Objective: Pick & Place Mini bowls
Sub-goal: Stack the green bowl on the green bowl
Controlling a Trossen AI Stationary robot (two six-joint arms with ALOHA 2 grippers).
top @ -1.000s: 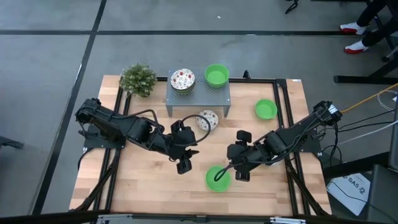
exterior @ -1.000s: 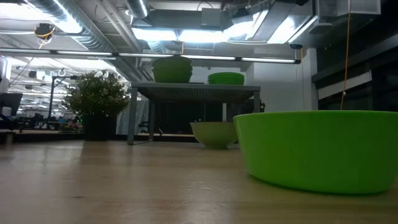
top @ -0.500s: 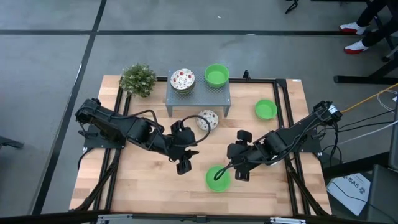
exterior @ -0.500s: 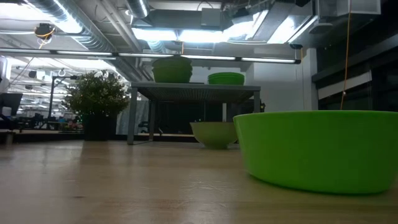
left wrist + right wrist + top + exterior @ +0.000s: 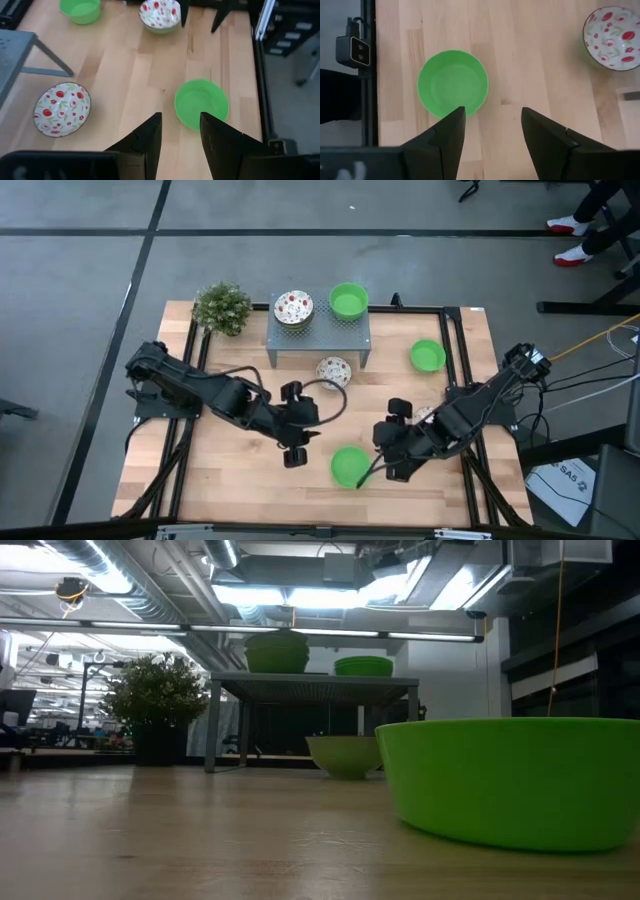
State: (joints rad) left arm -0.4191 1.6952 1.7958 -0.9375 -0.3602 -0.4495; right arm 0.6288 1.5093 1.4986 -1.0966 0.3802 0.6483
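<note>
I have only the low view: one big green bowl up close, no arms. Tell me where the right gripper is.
Observer: The right gripper hangs open and empty right beside that green bowl.
Operator: Now give me the left one.
Observer: The left gripper is open and empty too, on the bowl's other side, pointing at it.
Operator: Report any bowl I'm missing.
Observer: A speckled bowl sits on the table by the right arm, hidden from you behind the green one.
</note>
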